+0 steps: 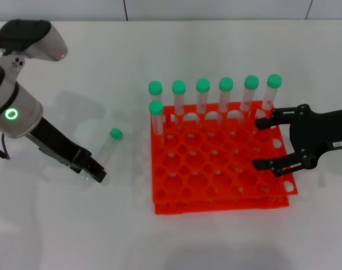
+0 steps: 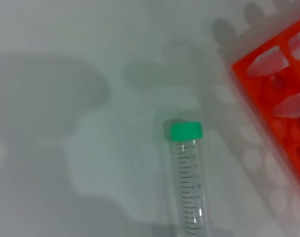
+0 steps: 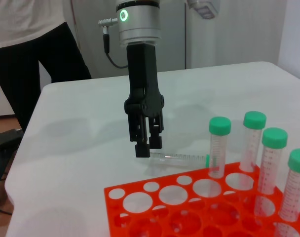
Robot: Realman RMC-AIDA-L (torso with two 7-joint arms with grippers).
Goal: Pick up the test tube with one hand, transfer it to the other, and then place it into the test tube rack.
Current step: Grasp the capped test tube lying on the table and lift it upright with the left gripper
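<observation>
We see the white surface [image 1: 227, 242] carrying a square orange-red plastic rack [image 1: 216, 185] with seven green-capped clear tubes [image 1: 202, 95] standing along its far side. Our labelled black right gripper [image 1: 263, 144] waits over the rack, jaws wide. Our unlabelled black left gripper [image 3: 147, 148] hangs low, jaws well parted, at the base of the loose green-capped clear tube [image 1: 108, 147] lying beside the rack, ready to pick.
</observation>
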